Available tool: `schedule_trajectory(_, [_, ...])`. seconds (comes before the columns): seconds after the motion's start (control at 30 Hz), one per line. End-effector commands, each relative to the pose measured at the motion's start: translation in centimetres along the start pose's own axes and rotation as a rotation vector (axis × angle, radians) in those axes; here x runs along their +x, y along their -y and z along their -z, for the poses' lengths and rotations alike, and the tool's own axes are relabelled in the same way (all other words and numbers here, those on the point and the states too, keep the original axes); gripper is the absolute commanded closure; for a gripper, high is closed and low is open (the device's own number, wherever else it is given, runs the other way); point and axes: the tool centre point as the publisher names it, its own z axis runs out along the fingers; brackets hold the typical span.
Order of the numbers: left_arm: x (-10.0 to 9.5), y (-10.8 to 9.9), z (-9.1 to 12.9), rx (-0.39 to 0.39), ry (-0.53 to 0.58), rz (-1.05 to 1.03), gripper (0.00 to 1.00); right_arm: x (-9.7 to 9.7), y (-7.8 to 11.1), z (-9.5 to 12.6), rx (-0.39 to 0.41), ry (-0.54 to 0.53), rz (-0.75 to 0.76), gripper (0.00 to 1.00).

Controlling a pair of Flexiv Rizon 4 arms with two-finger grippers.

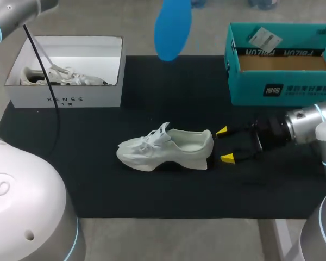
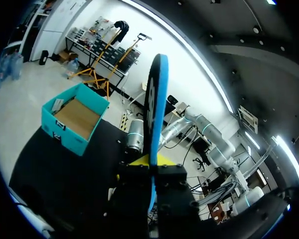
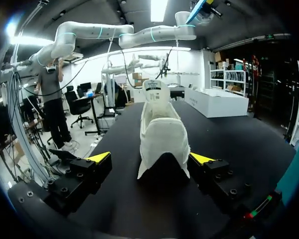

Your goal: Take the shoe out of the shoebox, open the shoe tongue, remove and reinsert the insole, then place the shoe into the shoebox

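Note:
A white shoe [image 1: 165, 149] lies on its sole on the black mat [image 1: 98, 174], toe to the left. My right gripper [image 1: 224, 144] is open just behind the heel. In the right wrist view the shoe's heel [image 3: 162, 142] sits ahead of the right gripper [image 3: 150, 158], with a yellow tip to either side and neither pressing it. A blue insole [image 1: 173, 27] is held high above the mat's far edge. The left wrist view shows my left gripper [image 2: 152, 167] shut on the blue insole [image 2: 155, 109], which stands edge-on out of its fingers.
A white shoebox [image 1: 65, 98] with another white shoe [image 1: 62, 77] inside stands at the back left. A teal box [image 1: 282, 89], open and holding brown card, stands at the back right. A black cable [image 1: 49, 81] hangs over the white box.

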Motion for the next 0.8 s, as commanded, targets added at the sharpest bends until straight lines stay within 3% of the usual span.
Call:
schedule_trajectory(0.03, [-0.1,0.0,0.1,-0.001,-0.002,-0.001,1.0,0.9,-4.2,2.9,0.397,-0.02,-0.094,0.0])
schedule_trajectory(0.27, [-0.1,0.0,0.1,-0.001,-0.002,-0.001,1.0,1.0,-7.7,4.4,0.66,-0.019,-0.115,0.0])
schedule_trajectory(0.5, [-0.1,0.0,0.1,-0.001,-0.002,-0.001,1.0,0.4,-10.2,4.3,0.862,-0.038,-0.145,0.0])
schedule_trajectory(0.67, [-0.1,0.0,0.1,-0.001,-0.002,-0.001,1.0,-0.2,-11.1,3.6,0.957,-0.058,-0.132,0.0])
schedule_trajectory(0.8, [-0.1,0.0,0.1,-0.001,-0.002,-0.001,1.0,-0.4,-11.2,3.5,0.986,-0.069,-0.136,0.0])
